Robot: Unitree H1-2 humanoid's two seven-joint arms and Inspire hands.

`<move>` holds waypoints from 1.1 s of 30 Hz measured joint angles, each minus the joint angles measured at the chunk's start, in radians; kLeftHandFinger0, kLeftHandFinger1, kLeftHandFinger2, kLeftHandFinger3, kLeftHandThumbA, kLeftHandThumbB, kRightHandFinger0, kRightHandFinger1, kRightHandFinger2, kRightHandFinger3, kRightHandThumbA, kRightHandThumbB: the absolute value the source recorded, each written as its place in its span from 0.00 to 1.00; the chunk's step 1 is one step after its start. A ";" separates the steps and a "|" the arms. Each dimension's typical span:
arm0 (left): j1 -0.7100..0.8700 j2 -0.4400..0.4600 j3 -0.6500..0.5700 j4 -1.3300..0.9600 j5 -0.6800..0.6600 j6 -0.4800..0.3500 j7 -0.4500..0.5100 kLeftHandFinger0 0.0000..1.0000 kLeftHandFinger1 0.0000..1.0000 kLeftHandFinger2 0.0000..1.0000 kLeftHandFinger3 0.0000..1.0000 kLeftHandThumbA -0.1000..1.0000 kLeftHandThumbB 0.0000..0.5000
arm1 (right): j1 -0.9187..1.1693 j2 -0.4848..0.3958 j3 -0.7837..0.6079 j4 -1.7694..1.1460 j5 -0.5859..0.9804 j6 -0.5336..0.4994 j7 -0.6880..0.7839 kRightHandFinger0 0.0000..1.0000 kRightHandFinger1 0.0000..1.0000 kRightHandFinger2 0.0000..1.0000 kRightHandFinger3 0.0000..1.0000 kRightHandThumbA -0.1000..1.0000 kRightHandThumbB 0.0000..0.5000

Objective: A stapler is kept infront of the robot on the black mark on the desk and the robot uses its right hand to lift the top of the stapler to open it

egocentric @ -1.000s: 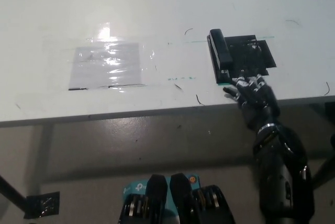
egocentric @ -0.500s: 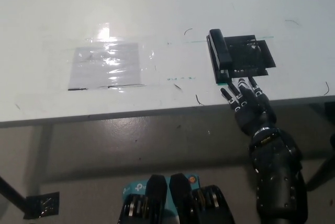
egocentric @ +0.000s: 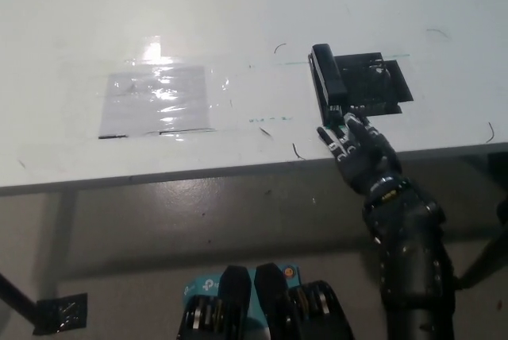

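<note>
Only 1 view here, the head cam: the stapler [egocentric: 328,82] sits closed on the black mark [egocentric: 371,86] on the desk [egocentric: 238,14], so the lid hasn't been lifted yet. The right hand [egocentric: 357,148] is at the desk edge just below the stapler's near end, fingers [egocentric: 340,137] spread and holding nothing. I'd say basically the whole job is left: get under the top and lift; left hand isn't in view.
</note>
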 measured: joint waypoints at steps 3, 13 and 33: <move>0.000 0.000 0.000 -0.001 0.000 0.000 0.000 0.57 0.59 0.77 0.91 0.33 0.25 | -0.030 0.000 -0.004 0.032 -0.001 0.006 -0.001 0.63 0.75 0.90 1.00 0.46 0.00; 0.002 0.000 0.000 -0.001 0.000 0.001 0.000 0.57 0.58 0.75 0.92 0.34 0.27 | -0.083 0.000 -0.032 0.077 -0.006 0.007 -0.006 0.59 0.74 0.88 1.00 0.40 0.00; 0.046 -0.002 0.003 -0.007 -0.001 0.003 0.000 0.66 0.65 0.81 0.97 0.36 0.22 | -0.199 -0.050 -0.004 0.074 -0.018 0.017 -0.041 0.60 0.64 0.75 0.90 0.36 0.00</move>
